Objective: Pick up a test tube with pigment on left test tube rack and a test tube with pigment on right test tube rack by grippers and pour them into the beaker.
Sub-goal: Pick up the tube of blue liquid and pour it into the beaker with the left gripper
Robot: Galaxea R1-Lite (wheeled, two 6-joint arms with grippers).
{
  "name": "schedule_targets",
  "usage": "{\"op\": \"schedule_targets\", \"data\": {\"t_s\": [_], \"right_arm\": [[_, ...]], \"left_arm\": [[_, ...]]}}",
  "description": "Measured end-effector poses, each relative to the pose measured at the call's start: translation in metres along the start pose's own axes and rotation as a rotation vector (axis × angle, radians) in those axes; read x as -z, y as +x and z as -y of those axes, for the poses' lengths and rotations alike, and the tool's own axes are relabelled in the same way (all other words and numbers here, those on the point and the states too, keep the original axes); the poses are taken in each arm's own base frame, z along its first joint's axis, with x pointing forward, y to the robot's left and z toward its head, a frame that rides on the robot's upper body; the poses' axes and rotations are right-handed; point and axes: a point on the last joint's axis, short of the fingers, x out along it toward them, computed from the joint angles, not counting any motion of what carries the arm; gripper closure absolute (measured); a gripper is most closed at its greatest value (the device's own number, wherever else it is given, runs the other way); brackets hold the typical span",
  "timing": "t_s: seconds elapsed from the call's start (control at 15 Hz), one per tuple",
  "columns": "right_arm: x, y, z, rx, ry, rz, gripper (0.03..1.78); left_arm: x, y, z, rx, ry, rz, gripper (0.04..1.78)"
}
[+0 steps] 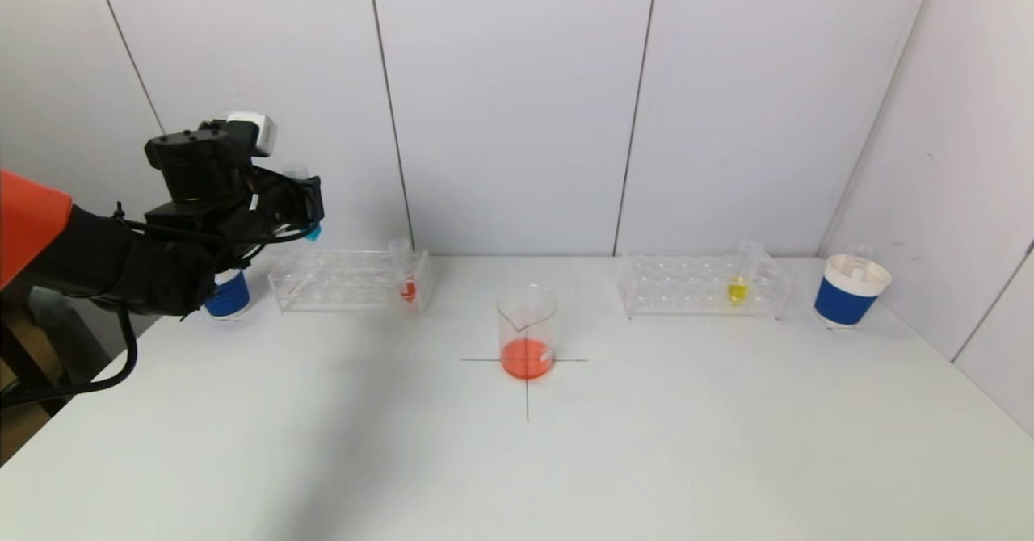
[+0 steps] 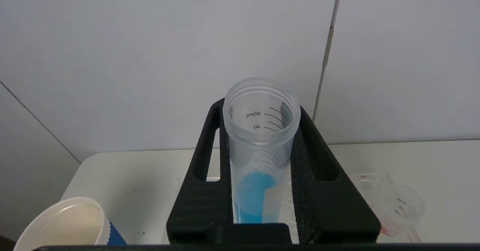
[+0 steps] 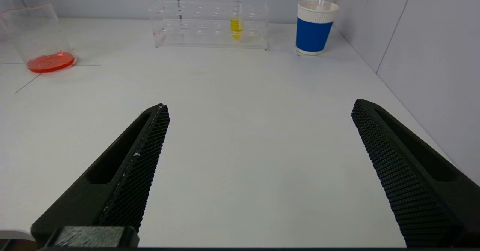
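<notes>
The left gripper (image 1: 303, 206) is clamping a clear plastic graduated test tube (image 2: 258, 150) between its black, mesh-textured fingers (image 2: 204, 191), holding it raised above the left end of the table, over the near end of the left test tube rack (image 1: 349, 281). The tube is standing close to upright, open threaded mouth up, with blue pigment (image 2: 255, 198) sitting in its lower part and printed volume marks running up its wall. What the coming move seems to turn on is direction: the glass beaker (image 1: 527, 333) is standing well apart from this hand, toward the table's middle and nearer the robot, on a drawn cross, so the tube's long axis will probably have to travel that way and then tip mouth-down over the rim. The beaker is already holding a shallow layer of orange-red liquid (image 1: 527, 358). In the left rack, a clear acrylic block of wells, one tube with red pigment (image 1: 406, 283) is standing at the end nearest the beaker. A blue-and-white paper cup (image 1: 228, 295) is sitting beside that rack, under the arm. Farther out, the right gripper (image 3: 258, 168) is hovering high over bare table with its fingers spread wide and empty, facing the right test tube rack (image 3: 210, 24), where a yellow-pigment tube (image 3: 236, 20) is standing upright; it is the nearer arm for that one. A second paper cup (image 3: 315, 28) is standing just beyond that rack.
</notes>
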Motion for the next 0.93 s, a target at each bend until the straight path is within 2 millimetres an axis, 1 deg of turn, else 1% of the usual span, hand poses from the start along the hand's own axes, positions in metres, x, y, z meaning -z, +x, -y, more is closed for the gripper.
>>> {"op": "schedule_targets", "data": {"t_s": [0.27, 0.6, 0.73, 0.93], "right_arm": [[0.0, 0.0, 0.0, 0.0, 0.0, 0.0, 0.04], [0.0, 0.0, 0.0, 0.0, 0.0, 0.0, 0.04], [0.0, 0.0, 0.0, 0.0, 0.0, 0.0, 0.04], [0.0, 0.0, 0.0, 0.0, 0.0, 0.0, 0.04]], "left_arm": [[-0.023, -0.005, 0.018, 0.053, 0.019, 0.024, 1.37], [-0.044, -0.014, 0.053, 0.197, 0.08, 0.029, 1.37], [-0.049, -0.016, 0.065, 0.261, 0.108, 0.029, 1.37], [-0.057, -0.017, 0.076, 0.352, 0.196, 0.07, 1.37]]}}
